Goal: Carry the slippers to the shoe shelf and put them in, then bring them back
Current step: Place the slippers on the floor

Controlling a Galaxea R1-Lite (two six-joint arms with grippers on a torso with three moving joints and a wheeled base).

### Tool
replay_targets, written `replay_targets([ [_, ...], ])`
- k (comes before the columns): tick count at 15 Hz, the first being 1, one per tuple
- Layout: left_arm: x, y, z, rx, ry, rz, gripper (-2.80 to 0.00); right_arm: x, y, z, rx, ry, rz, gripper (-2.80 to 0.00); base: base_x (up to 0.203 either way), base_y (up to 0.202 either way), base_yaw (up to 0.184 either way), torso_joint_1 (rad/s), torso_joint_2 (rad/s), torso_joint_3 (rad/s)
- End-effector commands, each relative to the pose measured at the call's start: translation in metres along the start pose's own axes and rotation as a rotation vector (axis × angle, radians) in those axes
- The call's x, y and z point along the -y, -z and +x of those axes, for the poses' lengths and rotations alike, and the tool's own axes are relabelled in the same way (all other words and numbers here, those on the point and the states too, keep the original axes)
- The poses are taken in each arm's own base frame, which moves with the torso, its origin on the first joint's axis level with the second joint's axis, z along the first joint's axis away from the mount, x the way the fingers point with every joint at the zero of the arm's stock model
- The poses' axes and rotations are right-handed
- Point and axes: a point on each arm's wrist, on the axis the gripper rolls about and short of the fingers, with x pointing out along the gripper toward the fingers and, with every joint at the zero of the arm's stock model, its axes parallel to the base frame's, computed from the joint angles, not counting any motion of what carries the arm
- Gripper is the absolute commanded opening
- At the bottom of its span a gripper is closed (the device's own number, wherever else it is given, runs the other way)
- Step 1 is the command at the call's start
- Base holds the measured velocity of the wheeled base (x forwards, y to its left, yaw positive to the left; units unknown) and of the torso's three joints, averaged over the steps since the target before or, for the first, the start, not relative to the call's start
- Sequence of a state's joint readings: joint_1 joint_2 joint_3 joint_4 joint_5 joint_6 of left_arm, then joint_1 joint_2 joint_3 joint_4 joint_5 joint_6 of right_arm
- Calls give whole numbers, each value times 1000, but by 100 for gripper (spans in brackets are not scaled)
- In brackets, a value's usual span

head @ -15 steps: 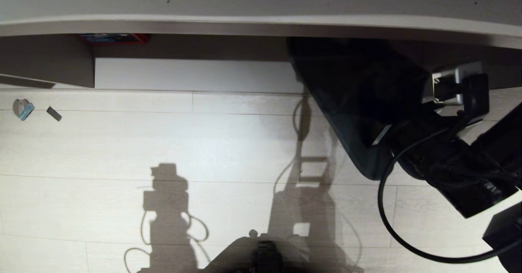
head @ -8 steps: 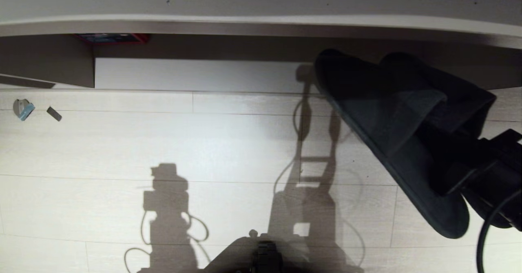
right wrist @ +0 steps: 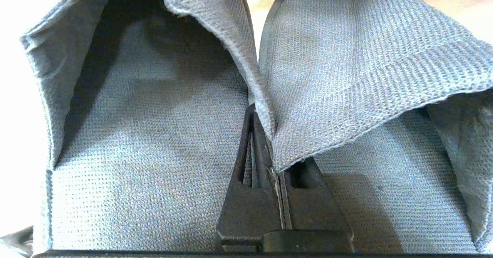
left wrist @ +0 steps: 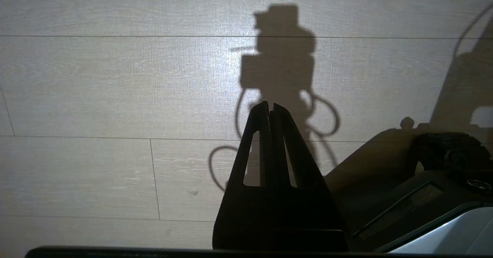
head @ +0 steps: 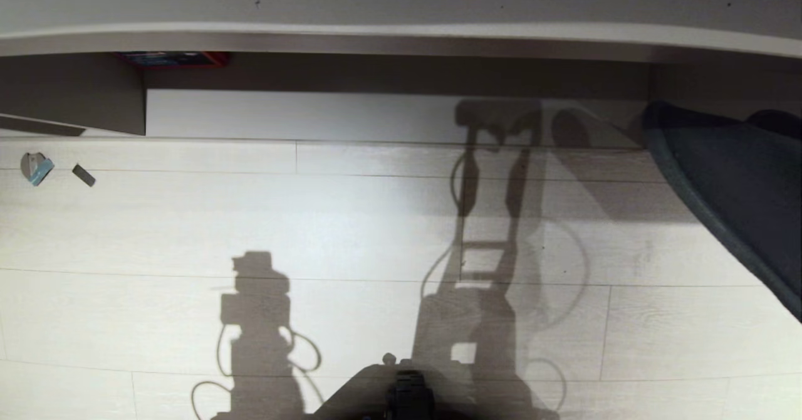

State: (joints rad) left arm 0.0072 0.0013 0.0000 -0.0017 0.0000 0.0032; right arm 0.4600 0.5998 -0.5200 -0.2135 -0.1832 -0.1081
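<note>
The light blue-grey slippers (right wrist: 146,134) fill the right wrist view side by side. My right gripper (right wrist: 262,134) is shut on their two touching inner edges, and fabric hides one fingertip. In the head view the slippers (head: 739,182) hang as a dark shape at the right edge, above the floor in front of the shoe shelf (head: 401,6). The arm itself is outside that view. The shelf's top board runs across the far side, with an open floor-level compartment (head: 301,116) beneath it. My left gripper (left wrist: 269,104) is shut and parked over the floor, holding nothing.
A red and blue box (head: 175,58) lies deep under the shelf board near the divider (head: 72,94). Two small scraps (head: 36,168) lie on the pale plank floor at the far left. My base (head: 407,395) shows at the near edge.
The right arm has swung the slippers away from the shelf front to the right edge of the head view, and the arm has left that view. The left arm has not moved.
</note>
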Motion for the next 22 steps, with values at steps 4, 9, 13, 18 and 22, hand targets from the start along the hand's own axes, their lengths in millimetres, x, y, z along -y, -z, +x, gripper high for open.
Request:
replay_targets([
  [4,0,0,0,1,0,0,-280,5,-16,-58,189,286,-28,-280,0,0,0,0,0,0],
  [9,0,0,0,0,0,-5,-280,-9,14,-83,227,365,-74,-280,0,0,0,0,0,0],
  [13,0,0,0,0,0,-5,-280,-14,75,-80,123,292,-78,-280,0,0,0,0,0,0],
  [18,0,0,0,0,0,-5,-280,-15,142,-77,5,330,-81,-280,0,0,0,0,0,0],
  [22,0,0,0,1,0,-5,-280,-16,154,-77,-108,310,-65,-280,0,0,0,0,0,0],
])
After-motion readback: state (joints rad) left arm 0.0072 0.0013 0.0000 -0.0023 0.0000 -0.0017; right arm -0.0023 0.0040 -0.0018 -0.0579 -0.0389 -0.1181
